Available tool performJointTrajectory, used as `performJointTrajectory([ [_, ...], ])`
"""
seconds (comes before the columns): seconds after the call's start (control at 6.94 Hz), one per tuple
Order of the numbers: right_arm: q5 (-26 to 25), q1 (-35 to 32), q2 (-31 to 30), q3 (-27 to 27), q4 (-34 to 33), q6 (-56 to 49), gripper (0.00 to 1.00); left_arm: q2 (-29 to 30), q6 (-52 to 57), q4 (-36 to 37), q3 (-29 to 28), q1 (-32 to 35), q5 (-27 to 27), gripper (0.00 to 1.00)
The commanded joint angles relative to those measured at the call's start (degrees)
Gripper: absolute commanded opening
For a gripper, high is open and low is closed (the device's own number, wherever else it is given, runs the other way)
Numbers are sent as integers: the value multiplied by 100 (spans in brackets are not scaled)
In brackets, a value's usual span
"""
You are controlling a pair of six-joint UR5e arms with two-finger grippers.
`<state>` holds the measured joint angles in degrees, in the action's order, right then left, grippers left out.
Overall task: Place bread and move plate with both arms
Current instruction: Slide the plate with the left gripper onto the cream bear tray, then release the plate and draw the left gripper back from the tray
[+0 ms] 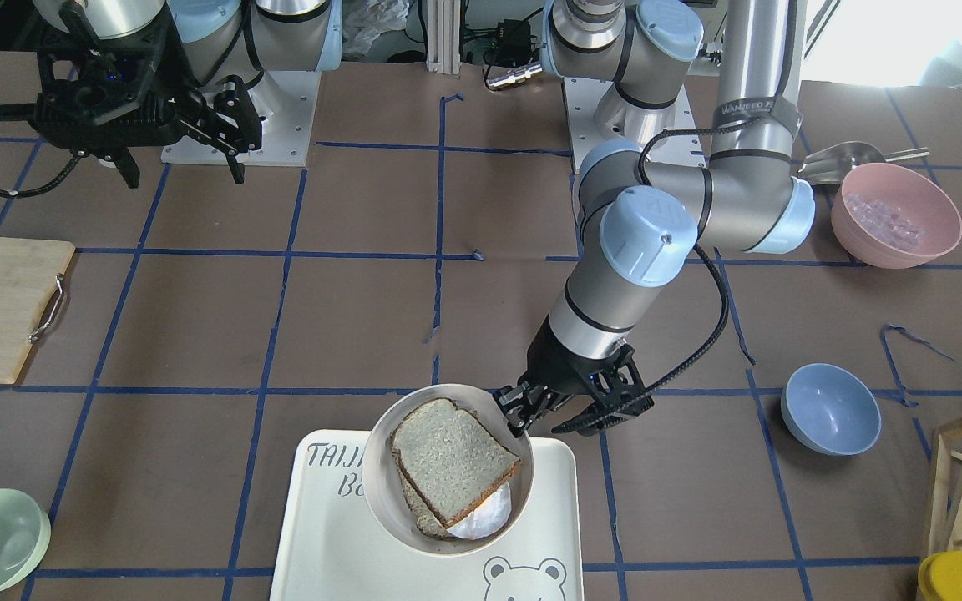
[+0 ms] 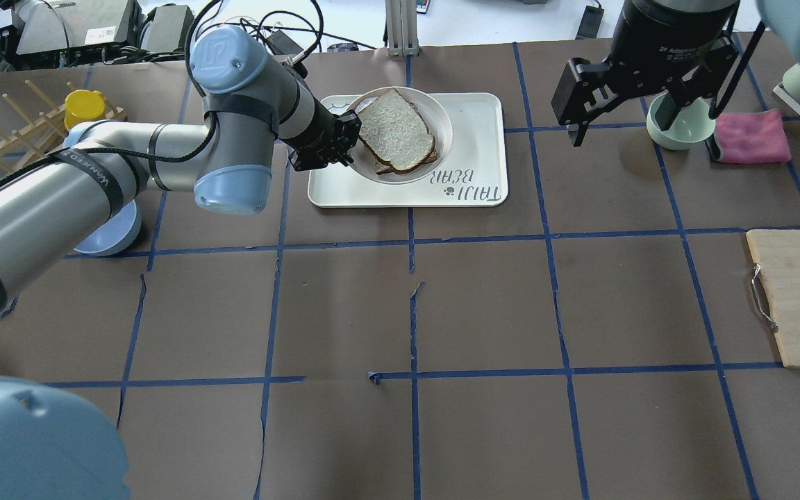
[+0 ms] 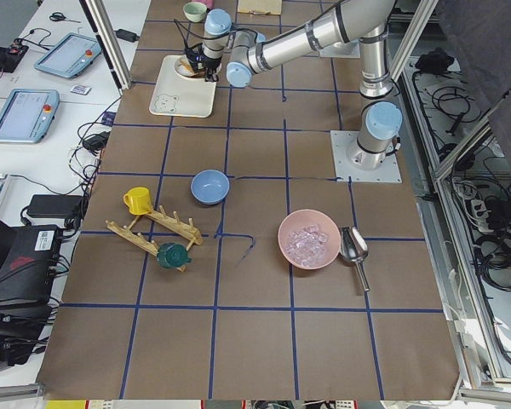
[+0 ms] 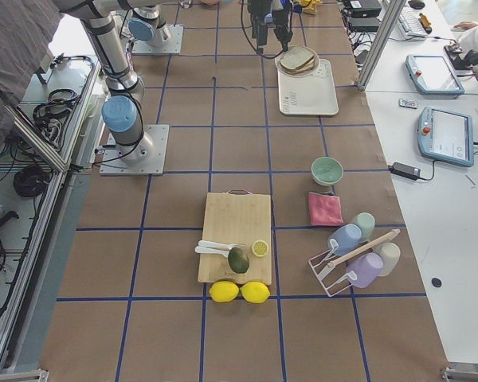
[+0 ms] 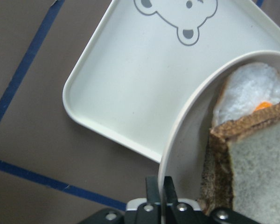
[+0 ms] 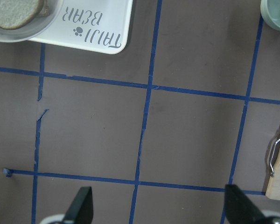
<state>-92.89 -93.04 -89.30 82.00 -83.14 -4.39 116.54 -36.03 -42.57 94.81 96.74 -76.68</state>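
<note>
**Overhead view, read left to right.** The left arm [image 2: 164, 149] reaches across the desk [image 2: 483, 305]. Its left hand [image 2: 348, 136] is closed on the left rim of the plate [image 2: 444, 118], and the wrist view shows both fingers pinching that rim with no gap.

**Risks, as judged.** The plate is held at a single point of its rim. With it raised this way, the loaded far side is likely to sag, and the stacked food may slide towards the low edge. The thin rim could also pivot or slip between the fingers.

**Positions.** The bread [image 2: 394, 132] lies flat in the plate, on top of a second slice [image 2: 382, 167] and a fried egg [image 5: 249, 88]. Its crust is just beside the pinching fingers. The plate sits over the left part of the tray. It is already raised off the tray. Farther right, the right hand [image 2: 641, 139] hangs above the desk with its jaws wide apart and holds nothing. It is well apart from the plate, beyond the tray and near the green bowl [image 2: 678, 125], so the rim opposite the grip has no support.
</note>
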Motion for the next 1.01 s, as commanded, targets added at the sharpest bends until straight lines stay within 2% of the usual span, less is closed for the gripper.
performJointTrajectory([
  [0.0,8,14,9,9,0,0,100,745,0,-6,-558,-6,-13,0],
  [0.29,16,31,0,17,0,0,100,1045,-45,38,-595,-6,4,0],
  [0.43,16,14,0,17,0,0,100,1081,-36,38,-664,3,4,19],
  [0.58,25,14,0,17,0,9,100,1029,16,-5,-796,3,-13,99],
  [0.86,16,40,0,17,-9,0,100,487,87,-905,-867,55,-231,100],
])
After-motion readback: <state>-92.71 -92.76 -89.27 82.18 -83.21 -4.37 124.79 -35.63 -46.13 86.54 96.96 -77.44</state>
